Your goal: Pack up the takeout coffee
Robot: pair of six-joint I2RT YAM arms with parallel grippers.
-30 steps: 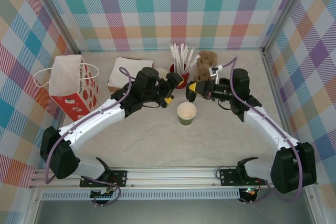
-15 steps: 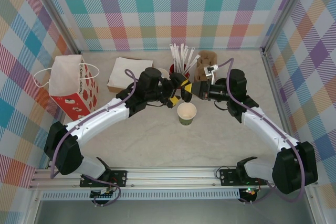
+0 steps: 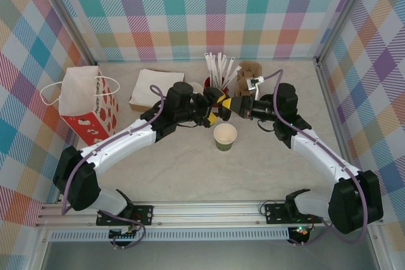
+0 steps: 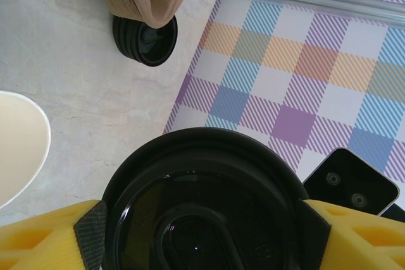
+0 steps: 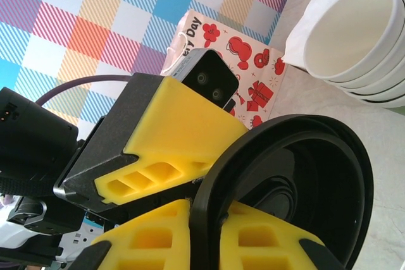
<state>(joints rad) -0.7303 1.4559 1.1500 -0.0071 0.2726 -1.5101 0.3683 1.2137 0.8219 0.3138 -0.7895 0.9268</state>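
Left wrist: black lid (image 4: 202,219) between yellow fingers (image 4: 44,238) — lower edge cut off.

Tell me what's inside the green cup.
The green cup stands open, showing pale cream lining and no visible liquid. Nothing covers its mouth; the black lid is off.

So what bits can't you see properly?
- Top view: the black lid is tiny and mostly hidden between the left end effector and the right end effector.
- Left wrist view: the lid's lower part is cut off by the bottom edge.
- Right wrist view: the gift bag is mostly hidden behind the left end effector, and the white cups run off the right edge.
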